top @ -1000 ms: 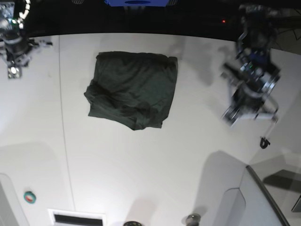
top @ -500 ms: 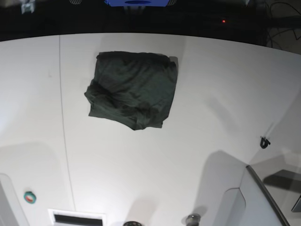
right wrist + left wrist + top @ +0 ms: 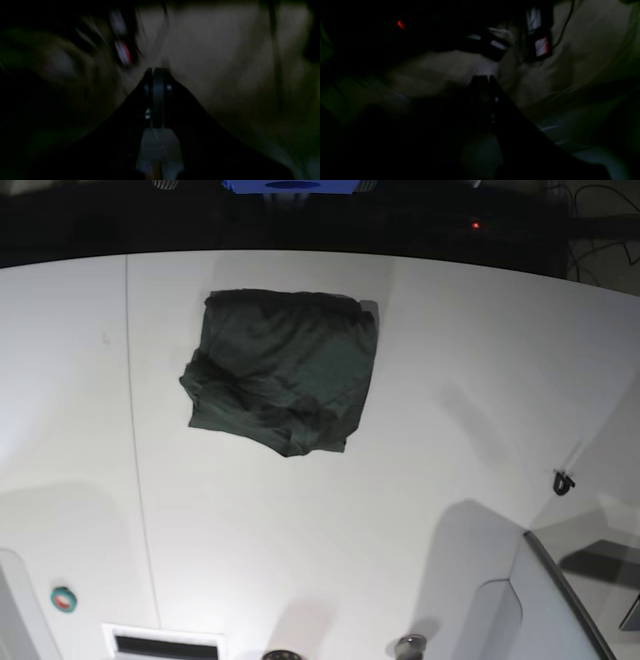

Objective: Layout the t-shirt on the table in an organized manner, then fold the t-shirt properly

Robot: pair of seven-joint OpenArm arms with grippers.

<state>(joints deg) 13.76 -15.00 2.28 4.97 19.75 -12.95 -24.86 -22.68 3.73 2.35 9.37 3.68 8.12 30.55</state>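
T-shirt [image 3: 280, 370] lies folded into a compact, roughly square packet on the far half of the table [image 3: 420, 430], just right of the thin seam line [image 3: 135, 440].

Base view: a second ago both my arms hung over the table's far corners; half a second ago they had left the table, with just a blurred gripper tip at the top left edge, and now neither arm shows at all. The packet has not shifted between those moments. I judge the fold finished and my arms withdrawn, with nothing left in contact with the cloth. The fabric is dark green, soft and matte, with shallow wrinkles. Its top and right edges run fairly straight; the lower left bulges, and the lower edge slants down to a blunt point. The tabletop is smooth, white and faintly glossy, with a curved far edge. A small green and red disc [image 3: 63, 598] sits near the front left corner, well apart from the garment.

Left wrist view: very dark. My left gripper [image 3: 483, 80] shows its jaws pressed together, pinching nothing. Beyond it I make out pale blurred surfaces, a red light [image 3: 400, 24], a cable and dark devices, one with a red label.

Right wrist view: dark and smeared by motion. My right gripper [image 3: 155, 72] is likewise pressed together and empty. No shirt appears in either wrist view.
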